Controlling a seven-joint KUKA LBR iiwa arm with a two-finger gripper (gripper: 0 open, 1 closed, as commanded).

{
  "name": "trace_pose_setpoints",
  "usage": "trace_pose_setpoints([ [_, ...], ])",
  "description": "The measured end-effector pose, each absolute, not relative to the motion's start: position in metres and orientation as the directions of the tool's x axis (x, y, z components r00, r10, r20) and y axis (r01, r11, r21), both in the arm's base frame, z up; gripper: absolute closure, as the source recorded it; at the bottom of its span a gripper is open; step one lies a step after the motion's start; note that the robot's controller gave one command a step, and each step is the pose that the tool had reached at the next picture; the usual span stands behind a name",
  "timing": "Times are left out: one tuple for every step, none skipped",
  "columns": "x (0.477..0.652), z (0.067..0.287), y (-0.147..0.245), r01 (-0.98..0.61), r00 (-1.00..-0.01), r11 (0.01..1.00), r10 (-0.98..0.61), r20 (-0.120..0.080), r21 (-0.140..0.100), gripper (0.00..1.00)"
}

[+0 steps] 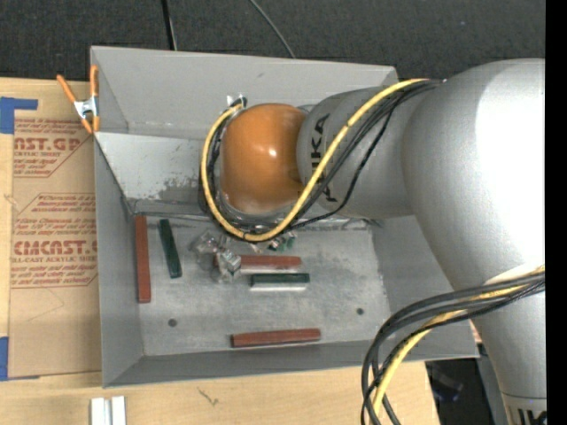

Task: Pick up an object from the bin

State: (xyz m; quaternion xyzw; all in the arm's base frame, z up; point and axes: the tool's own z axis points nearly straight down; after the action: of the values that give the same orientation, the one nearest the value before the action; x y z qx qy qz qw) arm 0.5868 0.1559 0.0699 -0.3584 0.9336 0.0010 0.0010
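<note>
My gripper (219, 256) pokes out from under the arm's wrist, low over the bin floor left of centre. Just right of it lies a short red-brown stick (271, 261), end-on to the gripper. Below that stick lies a dark green stick (280, 281) with a pale edge, parallel to it. Another dark green stick (169, 249) lies upright in the view, a little left of the gripper. I see nothing held in the gripper.
A long red-brown stick (142, 259) lies along the bin's left wall. Another red-brown stick (275, 336) lies near the front wall. The arm and its cabled wrist cover the bin's back and right side.
</note>
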Motion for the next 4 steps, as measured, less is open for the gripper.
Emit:
trace_pose_setpoints([
  [0.5867,0.0697,0.156,-0.669,-0.743,0.743,-0.669,-0.002,0.002,0.0],
  [0.5868,0.0698,0.156,-0.669,-0.743,0.743,-0.669,-0.003,0.002,1.0],
  [0.5867,0.0697,0.1559,-0.669,-0.743,0.743,-0.669,-0.002,0.002,0.0],
  [0.5866,0.0696,0.1559,-0.669,-0.743,0.743,-0.669,-0.002,0.002,0.0],
])
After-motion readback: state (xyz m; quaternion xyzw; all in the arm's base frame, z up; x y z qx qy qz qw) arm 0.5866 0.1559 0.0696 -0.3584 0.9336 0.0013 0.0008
